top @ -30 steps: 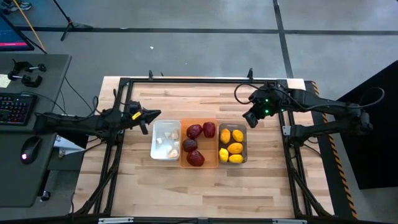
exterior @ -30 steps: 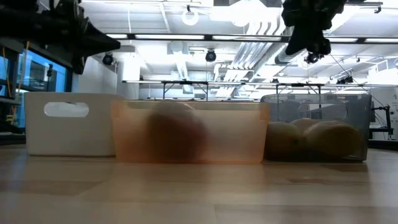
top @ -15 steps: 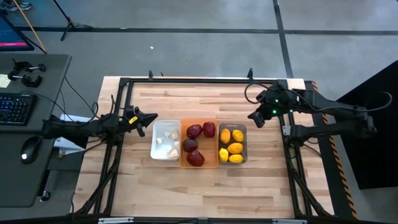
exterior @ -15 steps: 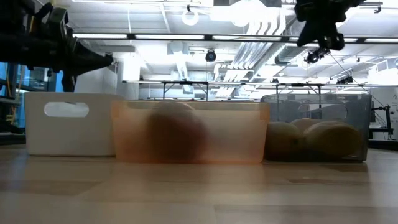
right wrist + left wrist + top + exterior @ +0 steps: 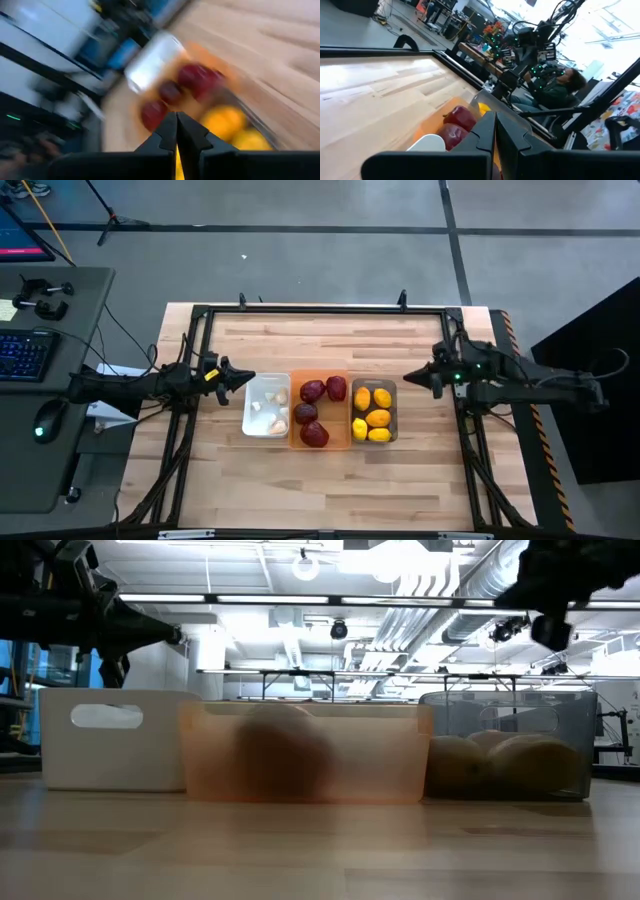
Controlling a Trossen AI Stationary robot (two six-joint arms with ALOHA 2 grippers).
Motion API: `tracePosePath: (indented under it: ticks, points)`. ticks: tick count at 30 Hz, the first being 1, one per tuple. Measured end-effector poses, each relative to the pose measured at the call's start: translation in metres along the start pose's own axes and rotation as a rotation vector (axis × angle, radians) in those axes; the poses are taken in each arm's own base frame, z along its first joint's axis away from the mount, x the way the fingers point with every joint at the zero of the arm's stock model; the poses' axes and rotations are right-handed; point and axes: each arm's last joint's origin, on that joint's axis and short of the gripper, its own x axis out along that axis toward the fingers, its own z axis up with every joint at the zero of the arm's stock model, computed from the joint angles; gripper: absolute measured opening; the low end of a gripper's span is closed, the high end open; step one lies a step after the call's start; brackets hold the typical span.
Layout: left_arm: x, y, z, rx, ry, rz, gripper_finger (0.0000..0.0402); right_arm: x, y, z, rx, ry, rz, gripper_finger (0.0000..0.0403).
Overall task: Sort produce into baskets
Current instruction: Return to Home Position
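Three bins stand side by side mid-table: a white bin (image 5: 266, 405) with whitish garlic bulbs (image 5: 277, 418), an orange bin (image 5: 320, 411) with dark red fruits (image 5: 314, 434), and a grey bin (image 5: 374, 411) with yellow lemons (image 5: 378, 418). My left gripper (image 5: 251, 379) is shut and empty, in the air just left of the white bin. My right gripper (image 5: 409, 378) is shut and empty, in the air just right of the grey bin. Both also show high in the low view: the left (image 5: 172, 635), the right (image 5: 548, 630).
A black metal frame (image 5: 320, 309) runs around the table's far and side edges. A desk with keyboard (image 5: 25, 352) and mouse stands off the left. Bare wood lies near and far of the bins. A person (image 5: 559, 82) sits beyond the table.
My right gripper has drawn back from above the grey bin's far right corner toward the table's right edge and a little nearer, turning level. My left gripper has pulled back slightly leftward, then settled beside the white bin. The produce has not moved.
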Motion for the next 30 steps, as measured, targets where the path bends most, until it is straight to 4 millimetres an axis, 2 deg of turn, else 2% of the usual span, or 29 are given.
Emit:
tracePosePath:
  ticks: [4,8,19,24,30]
  points:
    - [0.0,0.0,0.0,-0.004,0.0,-0.001,0.0,0.013,-0.004,-0.015,-0.033,-0.147,0.245,0.0]
    - [0.0,0.0,0.0,-0.004,0.0,-0.001,0.0,0.016,-0.005,-0.031,-0.13,-0.186,0.374,0.0]
    - [0.0,0.0,0.0,-0.004,0.0,-0.001,0.0,0.005,-0.02,-0.057,-0.233,-0.22,0.436,0.0]
    - [0.0,0.0,0.0,-0.004,0.0,-0.001,0.0,-0.004,-0.027,-0.062,-0.282,-0.253,0.452,0.0]
    - [0.0,0.0,0.0,-0.002,0.005,0.003,0.0,0.0,-0.032,-0.066,-0.395,-0.241,0.402,0.0]
